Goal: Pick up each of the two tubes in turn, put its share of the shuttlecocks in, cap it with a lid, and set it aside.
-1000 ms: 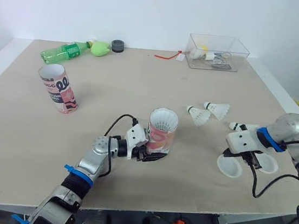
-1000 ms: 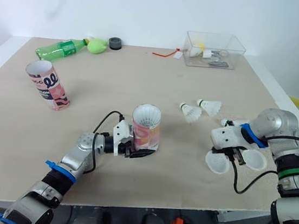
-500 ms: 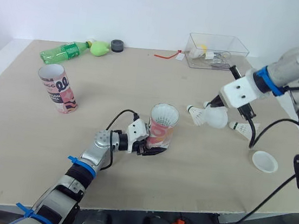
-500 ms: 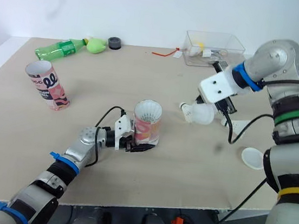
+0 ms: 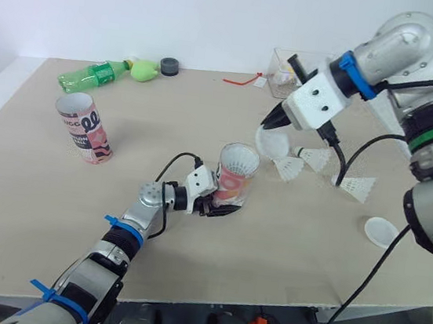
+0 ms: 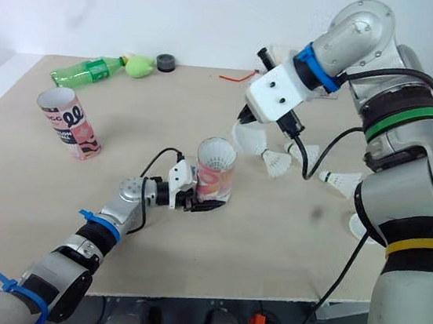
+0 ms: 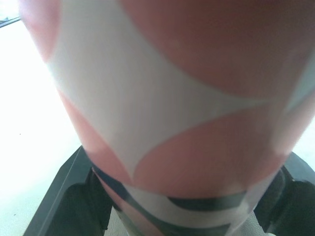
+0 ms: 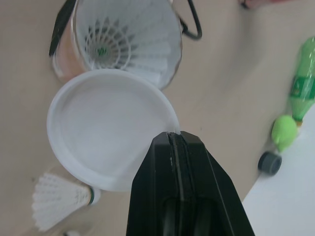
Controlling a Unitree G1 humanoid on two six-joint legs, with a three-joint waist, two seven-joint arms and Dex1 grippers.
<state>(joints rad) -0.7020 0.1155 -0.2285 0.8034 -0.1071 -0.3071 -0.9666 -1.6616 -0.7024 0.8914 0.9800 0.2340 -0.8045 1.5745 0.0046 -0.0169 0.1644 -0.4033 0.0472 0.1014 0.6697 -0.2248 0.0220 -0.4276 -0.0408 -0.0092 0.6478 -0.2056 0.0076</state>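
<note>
A pink-and-white tube (image 5: pixel 235 176) stands upright mid-table with white shuttlecocks stacked inside. My left gripper (image 5: pixel 213 203) is shut on its lower part; in the left wrist view the tube (image 7: pixel 167 98) sits between the black fingers (image 7: pixel 64 191). My right gripper (image 5: pixel 269 123) is shut on the rim of a white lid (image 5: pixel 273 143), holding it in the air just right of and above the tube's mouth. In the right wrist view the lid (image 8: pixel 110 125) overlaps the tube's open top (image 8: pixel 123 39). A second, open tube (image 5: pixel 84 127) stands at the left.
Three loose shuttlecocks (image 5: pixel 288 168), (image 5: pixel 316 156), (image 5: pixel 356 185) lie right of the held tube. Another white lid (image 5: pixel 380 231) lies near the right front edge. A green bottle (image 5: pixel 93 76), a black cap (image 5: pixel 170 66) and a clear box (image 5: pixel 314 75) line the far edge.
My right gripper took a lid from the table's right front, raised it and carried it left to the held tube. The left gripper kept hold of the tube.
</note>
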